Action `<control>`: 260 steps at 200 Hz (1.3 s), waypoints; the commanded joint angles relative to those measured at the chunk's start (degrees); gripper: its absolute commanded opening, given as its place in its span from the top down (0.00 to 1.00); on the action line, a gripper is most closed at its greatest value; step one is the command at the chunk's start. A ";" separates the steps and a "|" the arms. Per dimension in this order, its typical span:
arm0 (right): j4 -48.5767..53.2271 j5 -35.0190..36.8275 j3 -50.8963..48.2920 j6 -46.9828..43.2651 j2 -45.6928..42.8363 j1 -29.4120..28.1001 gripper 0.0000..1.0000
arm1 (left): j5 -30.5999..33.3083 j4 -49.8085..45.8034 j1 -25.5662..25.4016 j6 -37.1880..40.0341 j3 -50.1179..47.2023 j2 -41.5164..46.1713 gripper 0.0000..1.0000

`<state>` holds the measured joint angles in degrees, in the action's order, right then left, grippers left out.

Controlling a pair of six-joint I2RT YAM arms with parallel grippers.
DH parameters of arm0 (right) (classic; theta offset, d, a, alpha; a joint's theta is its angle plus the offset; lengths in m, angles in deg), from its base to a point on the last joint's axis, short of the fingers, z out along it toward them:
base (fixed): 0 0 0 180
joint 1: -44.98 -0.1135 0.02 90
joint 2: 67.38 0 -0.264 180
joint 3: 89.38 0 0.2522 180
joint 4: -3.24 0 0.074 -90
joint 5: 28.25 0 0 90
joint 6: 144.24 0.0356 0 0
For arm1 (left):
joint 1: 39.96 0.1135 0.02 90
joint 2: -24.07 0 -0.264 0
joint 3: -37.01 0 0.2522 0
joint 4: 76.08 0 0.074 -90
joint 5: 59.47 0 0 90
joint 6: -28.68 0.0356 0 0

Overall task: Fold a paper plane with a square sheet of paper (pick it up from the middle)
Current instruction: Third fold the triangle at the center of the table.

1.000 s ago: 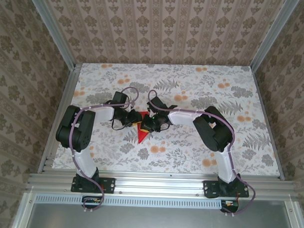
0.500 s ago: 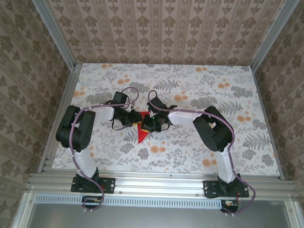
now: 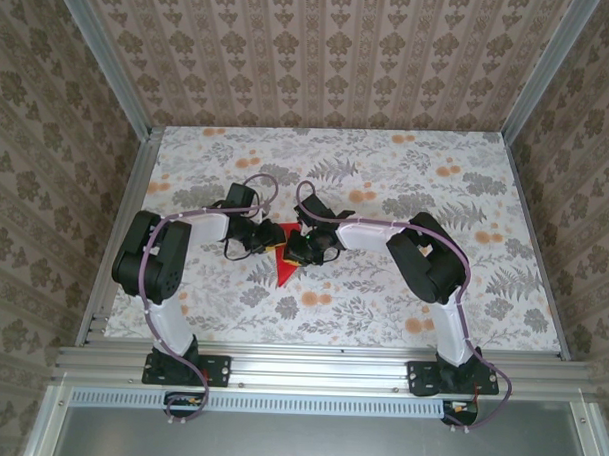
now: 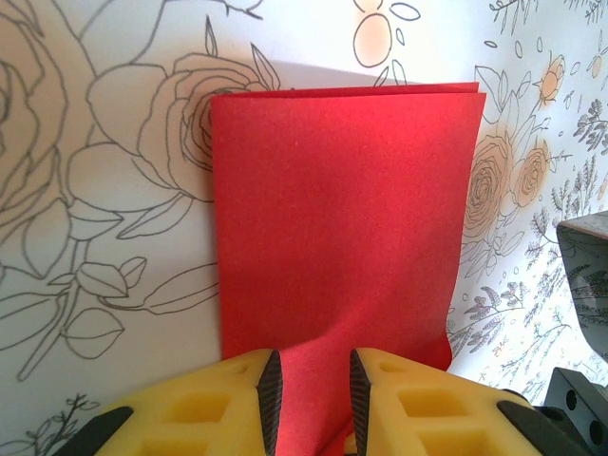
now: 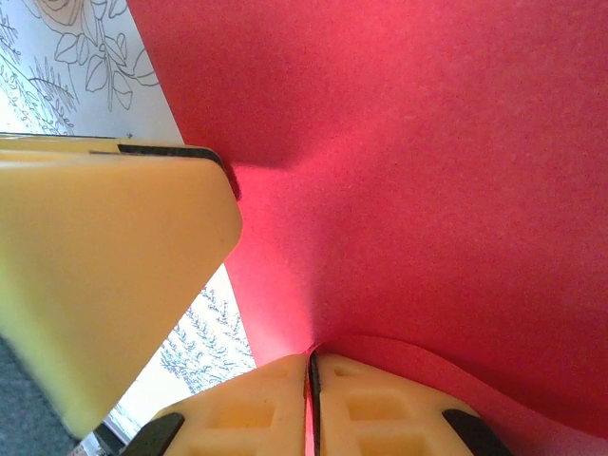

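Two arm bases noted at the near rail, one left and one right, well apart. Farther in, found both arms bent inward, wrists meeting just left of the middle of the table. Located the red sheet of paper, already folded, on the floral cover between and under the two grippers, one pointed corner showing toward the near edge. Recorded the left gripper with jaws narrowly apart and not clamped: from the left wrist, yellow fingers to either side of a strip of red, the paper running into the gap. Beyond those fingers, paper lying flat as a rectangle, two slightly offset layers visible at its far edge. Recorded the right gripper closed, pinching a raised edge of the same paper between its tips; from the right wrist, red surface sweeping up and away past the tips, with a yellow finger of the left gripper close at the left. Cannot tell whether that finger touches the paper. Noted patterned walls past the far edge.
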<state>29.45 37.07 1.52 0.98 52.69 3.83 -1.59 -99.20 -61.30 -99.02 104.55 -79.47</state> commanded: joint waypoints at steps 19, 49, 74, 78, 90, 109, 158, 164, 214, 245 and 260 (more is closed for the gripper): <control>1.87 -0.68 0.72 -1.30 1.20 -0.23 0.88 | 1.42 -3.01 -0.48 1.48 -0.52 -1.09 0.70; 1.64 -0.99 0.93 -1.42 1.65 -0.25 0.88 | 1.40 -3.00 -0.54 1.55 -0.58 -1.04 0.70; 0.69 -1.81 0.99 -1.17 1.85 -0.25 0.88 | 1.28 -3.03 -0.63 1.55 -0.54 -1.09 0.71; 0.72 -1.76 0.96 -1.16 1.99 -0.25 0.87 | 1.32 -2.98 -0.63 1.56 -0.53 -1.05 0.71; 0.72 -1.77 1.10 -1.21 2.07 -0.25 0.87 | 1.29 -2.98 -0.63 1.55 -0.51 -1.08 0.70; 0.73 -1.77 1.24 -1.17 2.26 -0.25 0.87 | 1.28 -2.99 -0.63 1.57 -0.49 -1.02 0.70; -1.10 -2.36 0.74 -0.95 2.39 -0.25 0.87 | 1.19 -3.03 -0.69 1.65 -0.53 -1.13 0.71; -1.28 -2.46 0.64 -0.83 2.46 -0.25 0.87 | 1.26 -3.06 -0.72 1.71 -0.57 -1.13 0.71; -0.55 -1.63 0.78 -0.91 3.05 -0.21 0.85 | 1.19 -2.92 -0.71 1.68 -0.54 -1.06 0.71; 1.48 -0.57 0.86 -1.26 3.41 -0.25 0.80 | 1.28 -3.10 -0.71 1.49 -0.44 -0.17 0.70; 1.96 -0.11 0.50 -1.43 3.37 -0.21 0.75 | 1.58 -3.44 -0.72 1.17 -0.17 0.91 0.70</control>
<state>28.14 35.30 1.76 -0.16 53.56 3.83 -1.44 -99.18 -61.30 -99.04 104.55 -79.47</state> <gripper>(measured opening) 0.223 0.294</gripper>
